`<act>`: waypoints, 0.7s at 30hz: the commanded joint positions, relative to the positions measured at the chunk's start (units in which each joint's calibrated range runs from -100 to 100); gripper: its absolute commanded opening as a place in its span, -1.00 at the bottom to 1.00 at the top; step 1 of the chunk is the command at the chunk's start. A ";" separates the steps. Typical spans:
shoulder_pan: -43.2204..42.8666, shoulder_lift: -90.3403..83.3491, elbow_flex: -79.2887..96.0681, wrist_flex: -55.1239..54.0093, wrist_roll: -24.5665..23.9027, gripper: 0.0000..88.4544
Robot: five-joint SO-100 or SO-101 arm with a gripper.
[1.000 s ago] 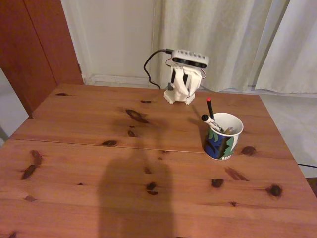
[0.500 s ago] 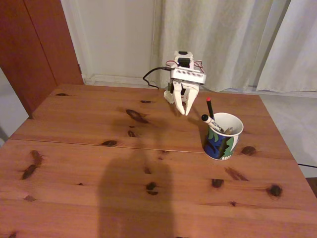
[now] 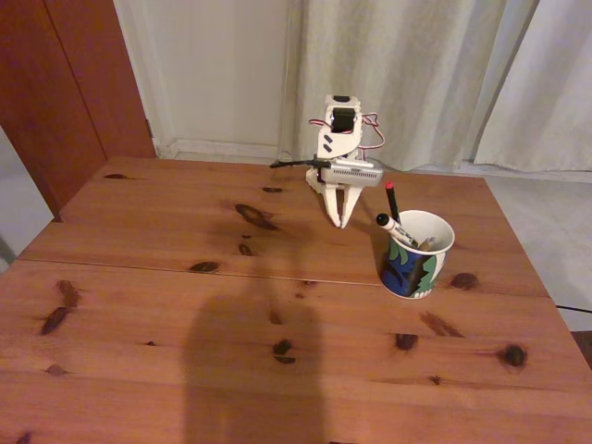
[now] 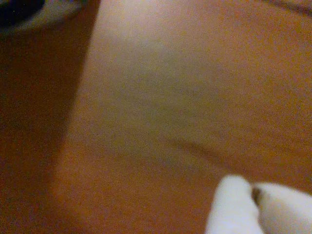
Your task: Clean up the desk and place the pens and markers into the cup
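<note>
The cup, patterned blue, green and black with a white rim, stands on the desk at the right in the fixed view. A black pen with a red tip and a white marker with a black cap lean out of its left side. My gripper hangs tip-down just left of the cup, a little above the wood, shut with nothing in it. In the wrist view my gripper has its white fingertips meeting over blurred desk wood. The cup's base shows at the top left corner.
My arm's base stands at the desk's far edge, with a black cable trailing left. Behind are curtains and a wall; a wooden door is at the left. A dark shadow lies on the near planks.
My arm has unfolded from its resting pose at the far edge. The gripper has swung out and down until it points at the desk beside the cup. Cup and pens have not moved.
</note>
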 commanded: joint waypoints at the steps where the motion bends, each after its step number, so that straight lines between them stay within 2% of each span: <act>1: -0.27 -1.20 0.32 4.36 0.46 -0.98; 10: -0.35 -1.20 0.32 15.02 0.46 -0.98; 21: -0.35 -0.62 0.32 14.85 0.09 -0.98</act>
